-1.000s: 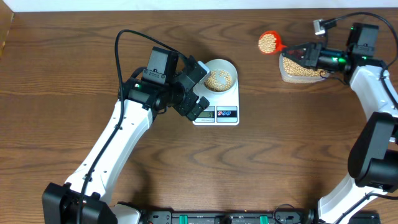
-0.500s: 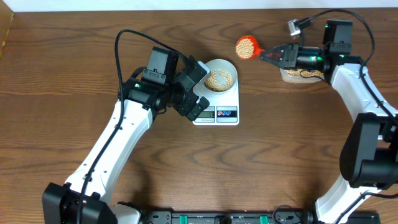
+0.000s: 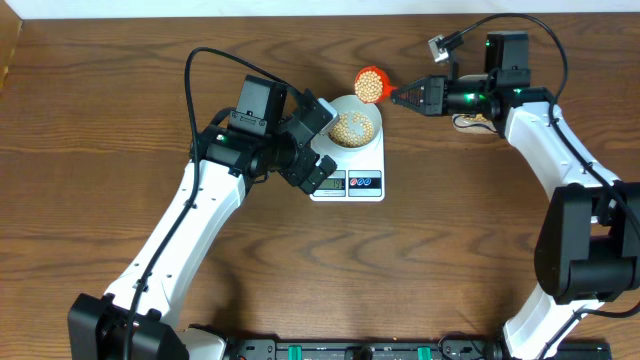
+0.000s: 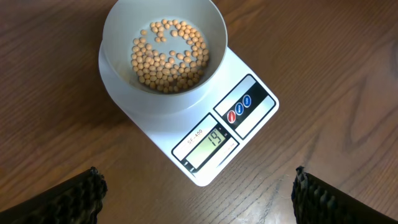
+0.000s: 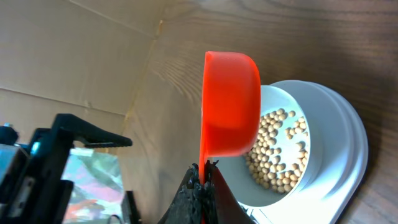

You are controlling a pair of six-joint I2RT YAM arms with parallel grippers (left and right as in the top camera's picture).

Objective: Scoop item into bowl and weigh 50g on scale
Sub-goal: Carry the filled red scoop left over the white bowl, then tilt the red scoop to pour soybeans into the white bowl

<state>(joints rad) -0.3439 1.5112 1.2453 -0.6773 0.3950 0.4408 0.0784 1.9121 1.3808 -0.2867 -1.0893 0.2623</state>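
Pinches orange scoop (image 3: 371,84) of beans (image 3: 371,85) in right gripper (image 3: 408,96), just beside bowl (image 4: 121,25) rim; left gripper (image 4: 199,196) spread wide near bowl.

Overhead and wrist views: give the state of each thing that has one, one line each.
scale: switched on, display reads 19.
bowl: on the scale, partly filled with beans.
scoop: full of beans, not tipped, near the bowl's rim.
left gripper: open, holding nothing.
right gripper: shut on the scoop's handle.
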